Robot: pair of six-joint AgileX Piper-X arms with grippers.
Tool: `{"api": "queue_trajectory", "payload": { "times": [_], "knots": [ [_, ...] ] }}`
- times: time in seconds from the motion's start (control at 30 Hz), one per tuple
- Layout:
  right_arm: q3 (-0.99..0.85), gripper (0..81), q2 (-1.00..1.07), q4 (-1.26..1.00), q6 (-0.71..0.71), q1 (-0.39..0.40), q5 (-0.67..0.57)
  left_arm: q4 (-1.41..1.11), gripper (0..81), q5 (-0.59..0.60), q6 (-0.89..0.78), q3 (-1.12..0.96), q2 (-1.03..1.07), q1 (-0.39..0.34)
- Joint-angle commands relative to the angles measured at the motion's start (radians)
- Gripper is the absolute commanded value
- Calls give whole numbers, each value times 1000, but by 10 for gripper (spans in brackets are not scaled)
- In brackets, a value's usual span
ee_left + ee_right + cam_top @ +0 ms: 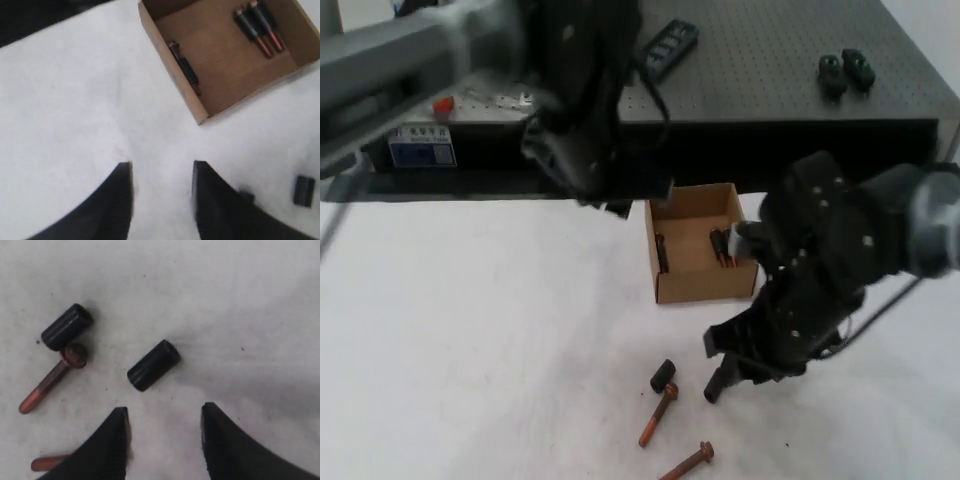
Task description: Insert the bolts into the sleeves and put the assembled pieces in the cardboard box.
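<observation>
— What do I see behind the white cloth [470, 350]?
— A black perforated board [770, 95]. On it, a dark button strip [667, 45] and two green pieces [832, 72]; on its front edge, a blue label [422, 147].

An open cardboard box [705, 283] at frame centre holds three assembled pieces [260, 27]. Two black sleeves [663, 375] and two coppery bolts [658, 415] lie loose below it.

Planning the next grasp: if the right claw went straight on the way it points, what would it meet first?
Most likely the nearer black sleeve, lying loose on the white cloth just ahead of the open right claw; depth is hard to judge.
</observation>
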Motion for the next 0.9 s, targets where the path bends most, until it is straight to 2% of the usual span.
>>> {"api": "queue_trajectory", "payload": {
  "times": [0.0, 0.2, 0.3, 0.4, 0.87],
  "knots": [
    [-41, 339, 43, 5, 5, 6, -4, -119, 284, 33, 0, 203, -185, -2],
    [-120, 339, 139, 9, 12, 19, -2, -171, 284, 34, 0, 407, -347, -2],
    [-139, 339, 165, 37, 12, 26, 4, -171, 284, 81, -10, 453, -382, -2],
    [-137, 339, 171, 52, 12, 37, 3, -168, 284, 119, -18, 460, -396, -2],
    [-137, 325, 171, 117, -41, 53, 64, -166, 284, 145, -18, 460, -395, -2]
  ]
}}
